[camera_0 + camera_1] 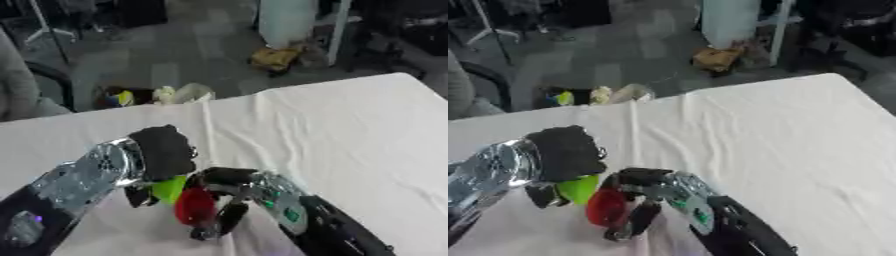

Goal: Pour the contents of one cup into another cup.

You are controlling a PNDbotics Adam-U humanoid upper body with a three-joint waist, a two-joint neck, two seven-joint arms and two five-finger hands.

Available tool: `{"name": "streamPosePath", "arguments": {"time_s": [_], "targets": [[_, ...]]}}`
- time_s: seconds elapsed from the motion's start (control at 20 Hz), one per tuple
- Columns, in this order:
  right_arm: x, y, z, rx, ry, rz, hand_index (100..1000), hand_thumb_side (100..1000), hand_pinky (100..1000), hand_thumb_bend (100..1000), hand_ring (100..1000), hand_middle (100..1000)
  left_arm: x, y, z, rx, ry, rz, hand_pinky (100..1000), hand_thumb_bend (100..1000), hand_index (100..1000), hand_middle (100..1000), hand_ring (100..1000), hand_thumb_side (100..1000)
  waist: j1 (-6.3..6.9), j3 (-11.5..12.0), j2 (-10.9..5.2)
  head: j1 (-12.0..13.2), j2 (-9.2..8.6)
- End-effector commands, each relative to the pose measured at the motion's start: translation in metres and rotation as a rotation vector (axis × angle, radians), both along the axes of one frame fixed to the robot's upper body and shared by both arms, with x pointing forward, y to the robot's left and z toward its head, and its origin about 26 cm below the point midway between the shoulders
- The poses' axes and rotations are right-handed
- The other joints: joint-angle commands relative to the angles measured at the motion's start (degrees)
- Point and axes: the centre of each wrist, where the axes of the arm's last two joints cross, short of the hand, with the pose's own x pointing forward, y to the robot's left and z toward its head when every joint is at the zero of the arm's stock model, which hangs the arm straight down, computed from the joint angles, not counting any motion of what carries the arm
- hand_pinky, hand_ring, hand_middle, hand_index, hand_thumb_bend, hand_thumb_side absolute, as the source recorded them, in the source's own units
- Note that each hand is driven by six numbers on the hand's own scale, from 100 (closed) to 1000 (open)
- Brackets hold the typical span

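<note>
Left hand (164, 152) and right hand (229, 192), fingers curled, close together.

black left robot hand (162, 150) on silver wrist, black right robot hand (229, 192) — silver wrist with green lights, black forearms

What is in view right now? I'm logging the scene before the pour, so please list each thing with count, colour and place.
green cup: one, bright green, near the table's front edge, in the left hand.
red cup: one, red, right beside the green cup, in the right hand.
tablecloth: one, white and wrinkled, covering the table.
yellow bundle: one, yellowish, on the grey floor beyond the table.
left hand: one, black with a silver wrist, lower left, curled round the green cup.
right hand: one, black and silver, lower middle, curled round the red cup.
</note>
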Motion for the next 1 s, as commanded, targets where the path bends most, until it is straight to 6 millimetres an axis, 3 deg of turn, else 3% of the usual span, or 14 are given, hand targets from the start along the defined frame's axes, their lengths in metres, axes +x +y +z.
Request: {"name": "streamPosePath", "arguments": {"time_s": [0.05,0.6,1.0], "targets": [[0.002,0.000,0.011,0.008,-0.027,0.007,674,323,843,100,868,292,-0.011,0.004,0.021,0.298,-0.065,0.019,100,145,608,266,100,191,-0.21,0.2,-1.18,-0.2,-0.48],[0.002,0.001,0.011,0.012,-0.026,0.007,674,321,843,100,868,292,-0.012,0.005,0.021,0.305,-0.063,0.010,100,145,605,264,100,188,-0.30,0.2,-1.14,-0.2,-0.56],[0.002,0.002,0.011,0.013,-0.022,0.011,672,322,843,100,869,292,0.016,0.009,-0.009,0.323,0.121,0.031,100,116,594,255,100,195,-0.25,0.0,-1.09,-0.2,-0.47]]}}
